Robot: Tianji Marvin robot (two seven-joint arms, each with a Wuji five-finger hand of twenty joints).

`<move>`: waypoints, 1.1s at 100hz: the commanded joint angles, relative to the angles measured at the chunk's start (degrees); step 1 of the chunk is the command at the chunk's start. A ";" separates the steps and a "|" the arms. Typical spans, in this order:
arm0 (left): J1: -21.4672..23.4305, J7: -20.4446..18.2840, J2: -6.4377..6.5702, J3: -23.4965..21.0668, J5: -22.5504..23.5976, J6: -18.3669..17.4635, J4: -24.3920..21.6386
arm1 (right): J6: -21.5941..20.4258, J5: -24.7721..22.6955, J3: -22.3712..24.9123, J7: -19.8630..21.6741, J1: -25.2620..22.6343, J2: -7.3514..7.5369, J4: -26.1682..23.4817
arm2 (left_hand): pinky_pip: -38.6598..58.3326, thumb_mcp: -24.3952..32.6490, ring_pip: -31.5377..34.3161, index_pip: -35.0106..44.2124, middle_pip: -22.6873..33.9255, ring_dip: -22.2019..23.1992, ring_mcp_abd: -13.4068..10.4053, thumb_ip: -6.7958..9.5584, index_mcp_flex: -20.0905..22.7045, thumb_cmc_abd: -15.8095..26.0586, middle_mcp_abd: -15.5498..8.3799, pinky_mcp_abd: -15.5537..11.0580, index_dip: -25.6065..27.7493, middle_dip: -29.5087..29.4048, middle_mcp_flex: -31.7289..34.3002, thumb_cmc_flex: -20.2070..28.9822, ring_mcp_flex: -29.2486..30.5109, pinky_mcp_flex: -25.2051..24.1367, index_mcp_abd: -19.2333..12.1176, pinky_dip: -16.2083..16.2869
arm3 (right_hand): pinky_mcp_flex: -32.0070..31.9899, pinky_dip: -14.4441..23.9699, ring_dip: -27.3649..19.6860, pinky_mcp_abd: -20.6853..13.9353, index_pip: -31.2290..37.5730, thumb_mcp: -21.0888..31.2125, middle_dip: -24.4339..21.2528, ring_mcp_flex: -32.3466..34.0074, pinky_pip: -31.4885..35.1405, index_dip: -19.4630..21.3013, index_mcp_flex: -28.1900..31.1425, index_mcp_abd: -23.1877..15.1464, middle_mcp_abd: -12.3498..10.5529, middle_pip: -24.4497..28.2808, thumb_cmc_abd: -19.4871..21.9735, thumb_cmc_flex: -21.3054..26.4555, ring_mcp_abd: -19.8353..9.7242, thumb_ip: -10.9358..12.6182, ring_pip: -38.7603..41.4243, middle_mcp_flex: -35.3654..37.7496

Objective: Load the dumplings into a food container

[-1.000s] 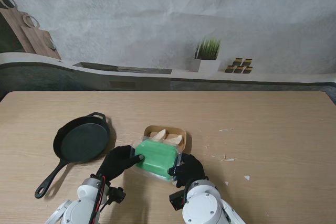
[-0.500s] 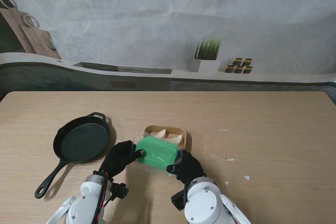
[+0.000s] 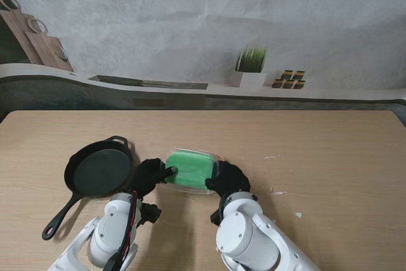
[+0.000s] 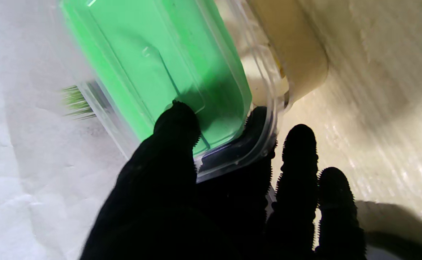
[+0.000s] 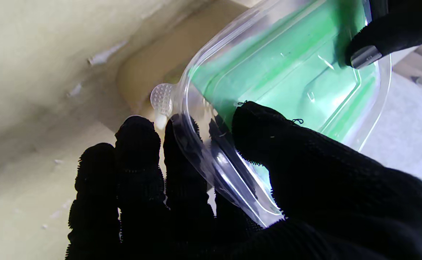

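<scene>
Pale wood runs across the table (image 3: 330,157), backed by a grey plaster wall with a small potted plant (image 3: 250,66) on the ledge at upper centre of the stand's frame. Just below centre, I hold the green lid (image 3: 189,168) with its clear plastic rim between both hands. My left hand (image 3: 150,176) is closed on the lid's left end, the thumb (image 4: 176,122) pressing on the green top while other fingers curl under the clear rim. My right hand (image 3: 228,179) is closed on the right end in the same way, thumb (image 5: 258,122) on top and fingers (image 5: 182,144) beneath the rim.

Under the lid lies the tan food container (image 4: 294,54), almost wholly covered in the stand's frame; its rounded corner shows past the lid's edge in both wrist frames (image 5: 146,79). I cannot tell whether the lid touches it. Dumplings are hidden from sight.

At left of centre sits a black frying pan (image 3: 98,172), handle pointing toward the lower left corner.
</scene>
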 commanded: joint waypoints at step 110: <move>1.08 -2.23 2.42 -6.39 14.17 -16.66 0.76 | 13.02 27.16 7.87 -3.00 6.95 -8.04 3.67 | -43.83 0.32 -38.48 -34.57 -23.41 -24.30 -13.78 5.45 -23.83 2.57 -9.66 -4.13 -28.37 -32.33 -41.54 -23.09 -26.55 -2.56 -8.86 -6.29 | 12.46 6.40 -1.12 5.86 -1.09 11.13 14.38 16.33 8.34 9.75 10.33 3.00 10.76 5.02 -4.95 2.53 6.56 -3.69 13.12 12.90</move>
